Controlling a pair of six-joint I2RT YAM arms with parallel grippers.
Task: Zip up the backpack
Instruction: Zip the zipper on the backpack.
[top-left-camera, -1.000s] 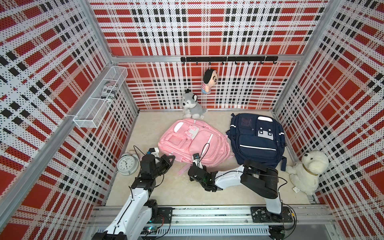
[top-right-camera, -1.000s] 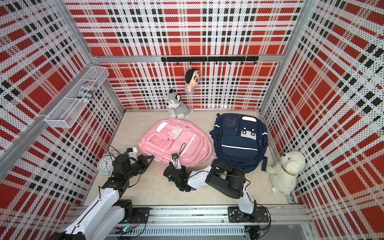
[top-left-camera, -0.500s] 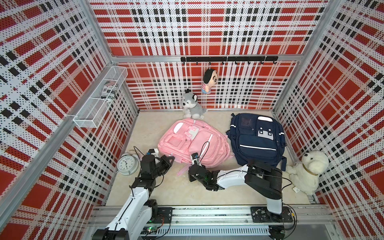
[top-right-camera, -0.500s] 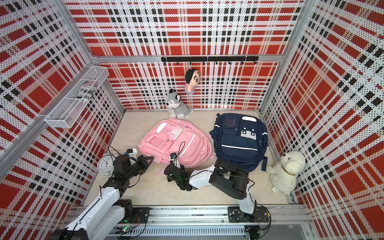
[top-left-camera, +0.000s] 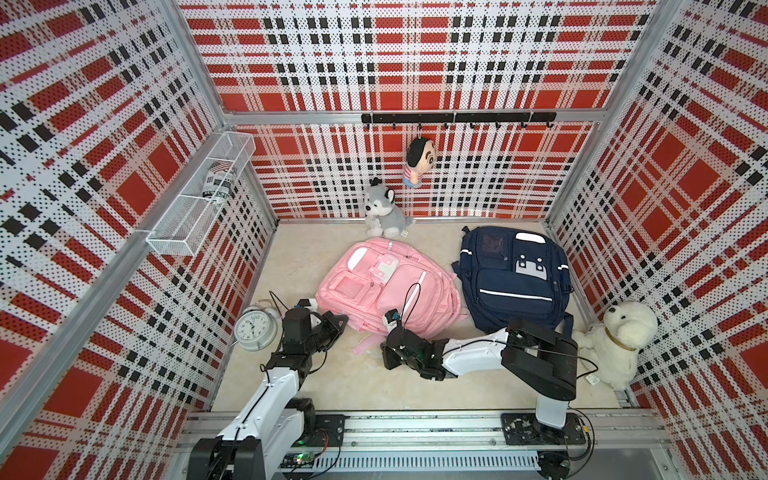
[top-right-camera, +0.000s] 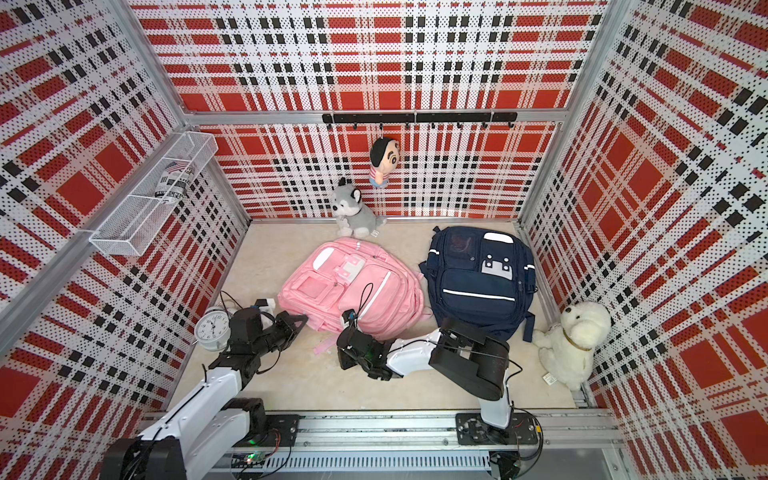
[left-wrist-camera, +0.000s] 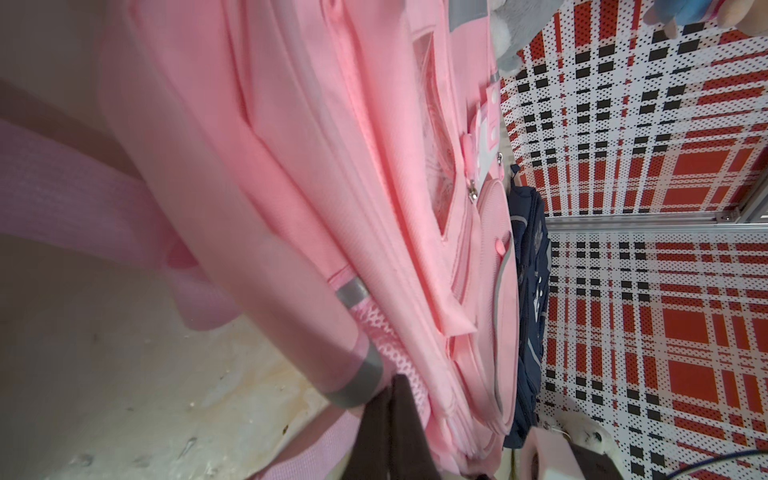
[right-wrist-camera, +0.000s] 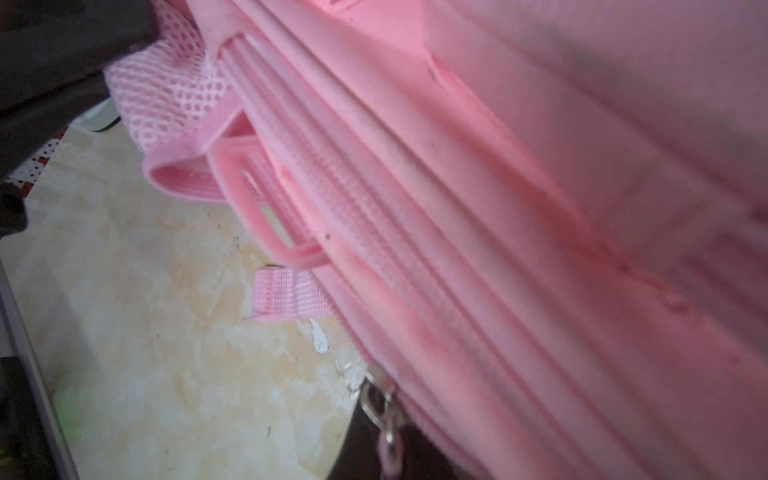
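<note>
The pink backpack (top-left-camera: 386, 286) lies flat on the worktop (top-left-camera: 361, 386) with its front pockets facing up, and we place everything else from it. Our left gripper (top-left-camera: 338, 323) sits at the backpack's near corner, on the side where the alarm clock (top-left-camera: 254, 330) stands just beside it. In the left wrist view this gripper (left-wrist-camera: 388, 432) is clenched on the fabric edge next to the mesh pocket (left-wrist-camera: 384, 332). Our right gripper (top-left-camera: 388, 338) meets the backpack's near edge, further along toward the navy backpack (top-left-camera: 511, 282), which lies close beside the pink one on its far side from the clock. In the right wrist view the dark fingers are closed tight on the zipper pull (right-wrist-camera: 384, 409), its metal ring and pink tab running down between them, at the seam of the main zipper track. A loose pink strap end (right-wrist-camera: 286, 301) lies on the worktop, poking out from under the backpack's edge near that pull.
</note>
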